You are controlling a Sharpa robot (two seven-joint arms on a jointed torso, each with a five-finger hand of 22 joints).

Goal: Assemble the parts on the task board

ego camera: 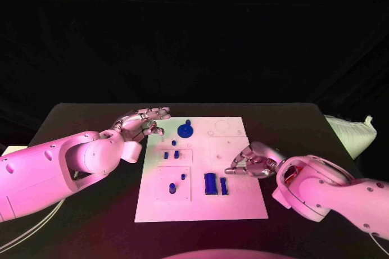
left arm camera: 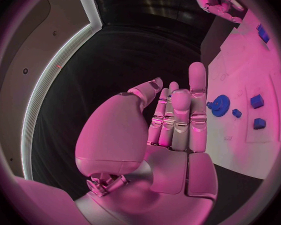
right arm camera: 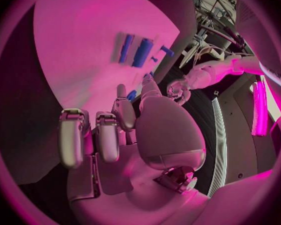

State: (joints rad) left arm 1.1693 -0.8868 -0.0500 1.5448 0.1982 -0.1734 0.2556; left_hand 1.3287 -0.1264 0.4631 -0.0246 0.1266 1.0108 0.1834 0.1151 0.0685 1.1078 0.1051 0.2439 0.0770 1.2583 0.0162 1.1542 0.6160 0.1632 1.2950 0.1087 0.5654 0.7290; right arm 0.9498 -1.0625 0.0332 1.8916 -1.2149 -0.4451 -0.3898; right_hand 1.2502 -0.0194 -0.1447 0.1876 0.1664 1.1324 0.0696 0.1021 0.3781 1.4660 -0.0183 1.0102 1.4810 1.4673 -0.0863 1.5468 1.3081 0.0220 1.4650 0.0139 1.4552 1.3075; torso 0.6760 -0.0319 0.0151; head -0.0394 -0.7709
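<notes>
The white task board (ego camera: 235, 205) lies in the middle of the black table. A blue gear (ego camera: 186, 130) (left arm camera: 220, 105) sits near its far left part. Small blue parts (ego camera: 171, 155) (left arm camera: 257, 101) lie just nearer than the gear, and two more (ego camera: 172, 187) lie further toward me. Two long blue parts (ego camera: 216, 184) (right arm camera: 142, 52) lie side by side near the board's middle. My left hand (ego camera: 143, 124) (left arm camera: 175, 120) hovers at the board's far left corner, fingers slightly bent and close together, holding nothing. My right hand (ego camera: 251, 160) (right arm camera: 125, 130) hangs over the board's right edge, fingers curled in, with nothing seen in them.
A white bag (ego camera: 352, 134) lies at the table's far right edge. Bare black table (ego camera: 97, 214) runs along both sides of the board. The left arm (right arm camera: 209, 75) reaches over the board's far end.
</notes>
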